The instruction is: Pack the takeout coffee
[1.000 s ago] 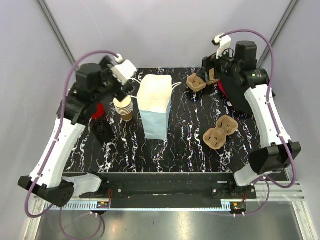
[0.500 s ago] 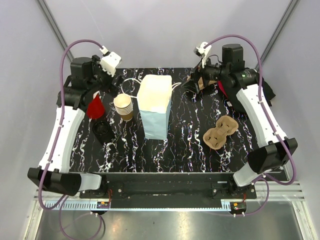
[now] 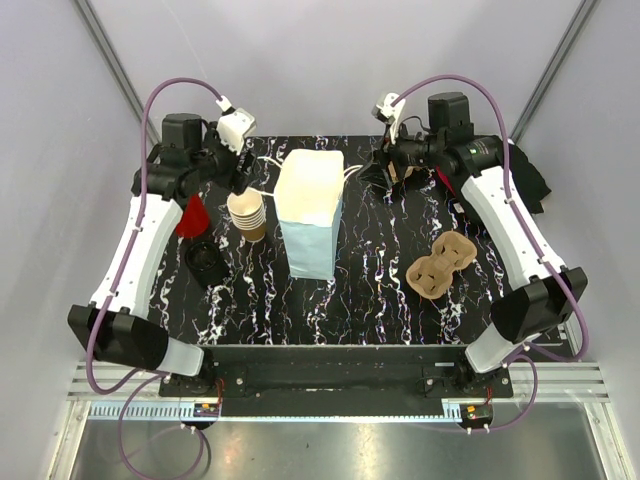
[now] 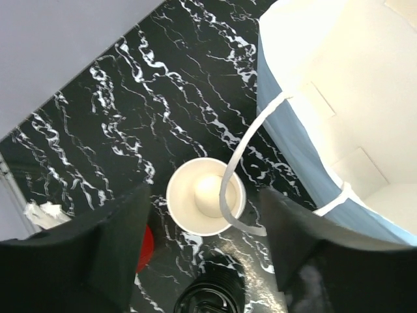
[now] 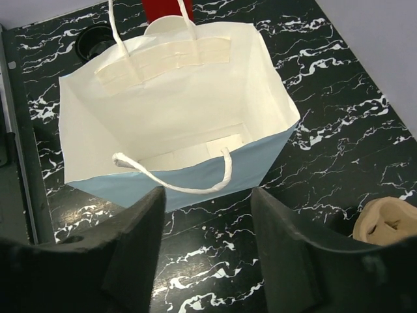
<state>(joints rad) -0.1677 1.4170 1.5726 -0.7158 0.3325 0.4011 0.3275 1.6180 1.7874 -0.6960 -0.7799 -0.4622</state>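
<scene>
Over the last second the left arm has drawn back from above the cups and come in again. The right arm has swung leftward from the far right corner toward the bag, while the things on the black marbled tabletop (image 3: 380,290) lie where they did. The left hand (image 4: 204,194) hangs over the far left of the tabletop, its fingers spread wide with nothing between them. In the left wrist view a cup's mouth shows in the gap below. A red object (image 3: 193,217) stands just left of the cups, and the black lids (image 3: 205,262) sit in a pile nearer the arm bases. The topmost cup (image 4: 192,208), tan with a pale inside and a rolled rim, is nested upright in the stack of tan cups (image 3: 250,225), its mouth uncovered, just left of the bag. The paper bag (image 3: 312,200) stands upright and open near the middle, white inside and blue outside. One white handle (image 4: 225,186) arcs across the cup's mouth in the left wrist view; whether it touches the rim I cannot tell. The right hand (image 5: 208,194) hovers by the bag's far right side, fingers apart and empty. The far carrier (image 5: 386,222) lies just beside it. The near carrier (image 3: 440,265) lies closer to the bases, well apart from the bag.
</scene>
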